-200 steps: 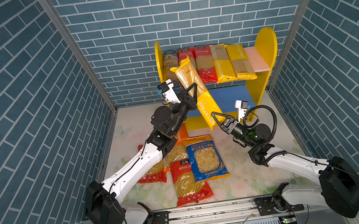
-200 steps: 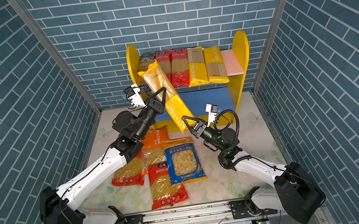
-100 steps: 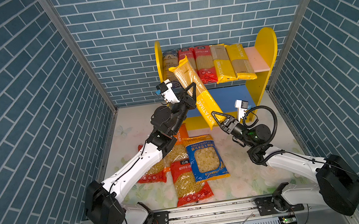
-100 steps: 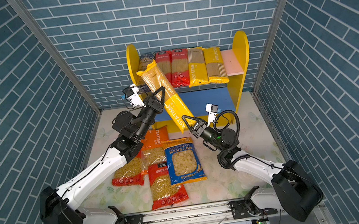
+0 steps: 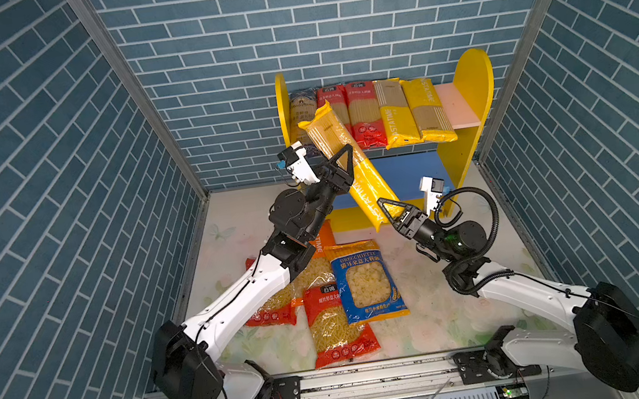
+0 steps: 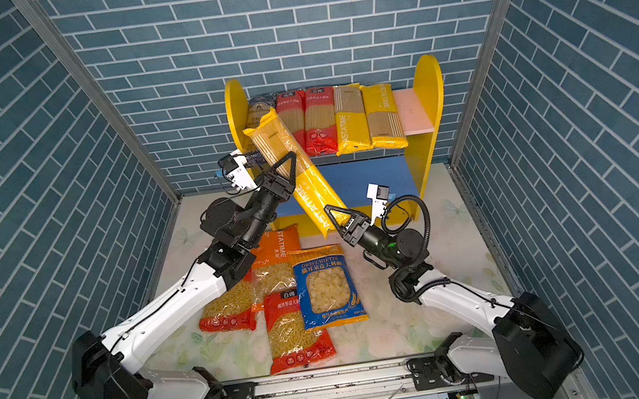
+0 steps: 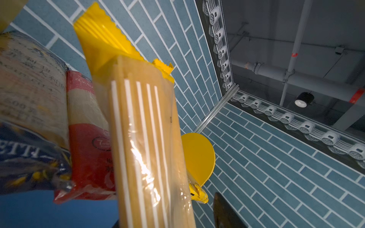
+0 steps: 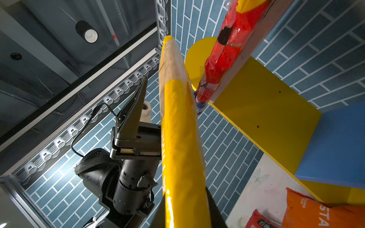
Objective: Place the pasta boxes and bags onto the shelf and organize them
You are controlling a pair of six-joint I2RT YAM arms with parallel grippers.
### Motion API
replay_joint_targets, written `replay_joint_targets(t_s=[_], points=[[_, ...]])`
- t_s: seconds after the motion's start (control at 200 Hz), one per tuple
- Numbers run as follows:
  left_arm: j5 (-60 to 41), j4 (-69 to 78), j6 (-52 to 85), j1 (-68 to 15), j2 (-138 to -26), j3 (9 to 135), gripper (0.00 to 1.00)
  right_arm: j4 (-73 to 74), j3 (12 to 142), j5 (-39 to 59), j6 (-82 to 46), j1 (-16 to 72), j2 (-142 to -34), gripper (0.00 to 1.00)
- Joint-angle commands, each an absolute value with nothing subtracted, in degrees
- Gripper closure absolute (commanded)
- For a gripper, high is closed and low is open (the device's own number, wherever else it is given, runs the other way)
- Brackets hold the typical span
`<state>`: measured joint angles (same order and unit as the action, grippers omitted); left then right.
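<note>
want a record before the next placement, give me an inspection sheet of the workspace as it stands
surface: floral tabletop, four wide bags lying near its middle, one partly under the left arm
job's things: shelf carries five long packs side by side on its upper board; one yellow spaghetti pack is tilted in the air in front of the shelf
clutter: nothing seen
tools: left tool open around the yellow spaghetti pack's middle; right tool shut on its lower end
cables: black looped cable at the right wrist, off the packs
surroundings: brick-pattern walls on three sides, front rail
</note>
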<state>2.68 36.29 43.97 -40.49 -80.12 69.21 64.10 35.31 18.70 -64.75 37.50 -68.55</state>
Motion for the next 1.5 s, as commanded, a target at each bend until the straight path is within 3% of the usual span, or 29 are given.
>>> replay_joint_targets(t_s=[0.0,0.21,0.49,0.935,1.205,1.496], points=[[0.6,40.0,42.7,-41.1,-78.4,71.3,0.37,65.2,40.2,18.9,-64.9,37.7,-65.0,0.93],[-1.8,37.1,41.4,-41.1,-77.7,71.2,0.31,62.2,42.4,17.5,-63.8,37.6,-62.9,1.00],[-4.7,33.0,41.3,-41.1,-77.7,70.5,0.28,59.7,47.6,18.8,-62.2,36.5,-61.6,1.00],[-6.3,28.6,39.7,-41.1,-75.0,69.0,0.28,49.8,55.5,18.5,-63.7,26.8,-57.7,1.00],[-5.0,23.2,38.9,-41.1,-71.4,64.5,0.28,30.5,63.5,15.3,-64.3,17.2,-54.4,1.00],[-5.2,24.9,42.5,-41.1,-71.8,60.8,0.28,6.3,79.2,13.0,-66.1,6.4,-58.7,1.00]])
